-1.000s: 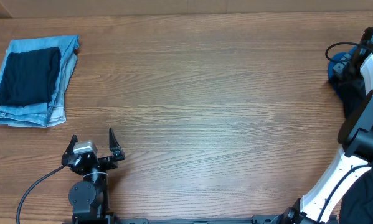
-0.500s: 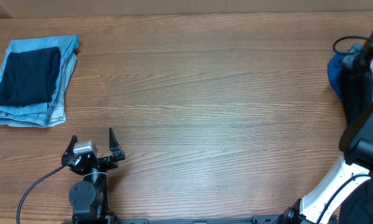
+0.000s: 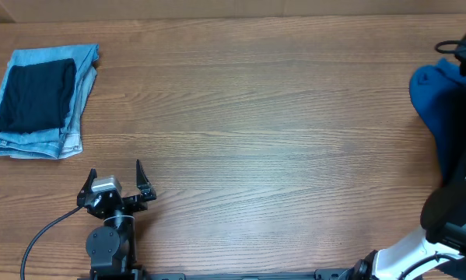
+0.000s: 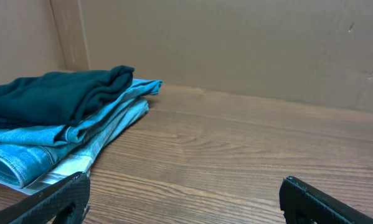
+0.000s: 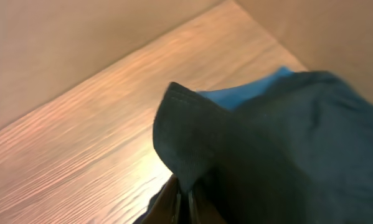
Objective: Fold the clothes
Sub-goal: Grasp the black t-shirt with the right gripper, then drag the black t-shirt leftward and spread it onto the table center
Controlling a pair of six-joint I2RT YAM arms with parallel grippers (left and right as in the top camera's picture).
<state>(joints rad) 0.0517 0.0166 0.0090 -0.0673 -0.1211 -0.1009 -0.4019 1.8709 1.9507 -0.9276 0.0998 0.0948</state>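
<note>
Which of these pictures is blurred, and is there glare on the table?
Right wrist view: soft and blurred, with a bright glare on the table beside the black T-shirt. Overhead view: sharp, evenly lit. Left wrist view: fairly clear but dimmer, folded jeans in focus.

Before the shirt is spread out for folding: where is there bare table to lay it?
The widest bare patch is the middle of the table, between the folded jeans far left and the blue garment at the right edge. Near left stands the open left gripper. The right edge is crowded: there the right gripper pinches the black T-shirt.
</note>
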